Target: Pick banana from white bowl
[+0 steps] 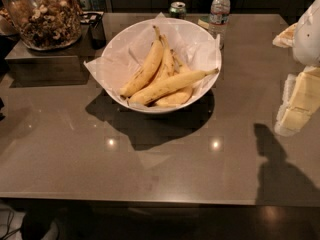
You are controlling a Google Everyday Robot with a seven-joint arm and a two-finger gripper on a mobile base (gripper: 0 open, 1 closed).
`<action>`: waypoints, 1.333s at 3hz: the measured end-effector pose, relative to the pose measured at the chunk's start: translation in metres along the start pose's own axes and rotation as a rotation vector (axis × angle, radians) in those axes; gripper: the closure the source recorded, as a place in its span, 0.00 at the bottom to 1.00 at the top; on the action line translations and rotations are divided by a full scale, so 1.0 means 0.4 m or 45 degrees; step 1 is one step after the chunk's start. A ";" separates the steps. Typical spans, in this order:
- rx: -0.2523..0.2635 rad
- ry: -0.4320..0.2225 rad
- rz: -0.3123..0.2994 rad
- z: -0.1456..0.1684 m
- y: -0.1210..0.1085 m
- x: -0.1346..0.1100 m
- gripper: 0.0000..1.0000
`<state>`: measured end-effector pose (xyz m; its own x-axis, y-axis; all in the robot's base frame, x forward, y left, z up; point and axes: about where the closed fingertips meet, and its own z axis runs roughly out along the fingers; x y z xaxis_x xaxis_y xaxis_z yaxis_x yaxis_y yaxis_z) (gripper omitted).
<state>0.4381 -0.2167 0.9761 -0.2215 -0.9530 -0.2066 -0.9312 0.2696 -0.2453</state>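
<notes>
The white bowl (206, 44), lined with crinkled white paper, stands at the back middle of the brown table. Several yellow bananas lie in it. The banana (172, 85), long, slim and nearly straight, lies across the front of the pile, its thin stem pointing right towards the rim. Shorter, plumper bananas (148, 66) lie behind and under it. My gripper (298, 106), pale yellow under a white arm body, hangs at the right edge of the view. It is above the table, well to the right of the bowl and apart from it, and holds nothing.
A glass jar of nuts (42, 14) stands on a metal box (45, 61) at the back left. A dark cup (97, 31) is beside the bowl. A green can (177, 9) and a water bottle (219, 14) stand behind it. The table's front edge (150, 200) is near.
</notes>
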 end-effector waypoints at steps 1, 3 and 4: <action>0.000 0.000 0.000 0.000 0.000 0.000 0.00; 0.020 -0.140 -0.149 -0.005 -0.055 -0.114 0.00; 0.038 -0.186 -0.272 -0.019 -0.100 -0.197 0.00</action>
<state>0.4906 -0.1533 1.0092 0.0255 -0.9593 -0.2812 -0.9429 0.0704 -0.3255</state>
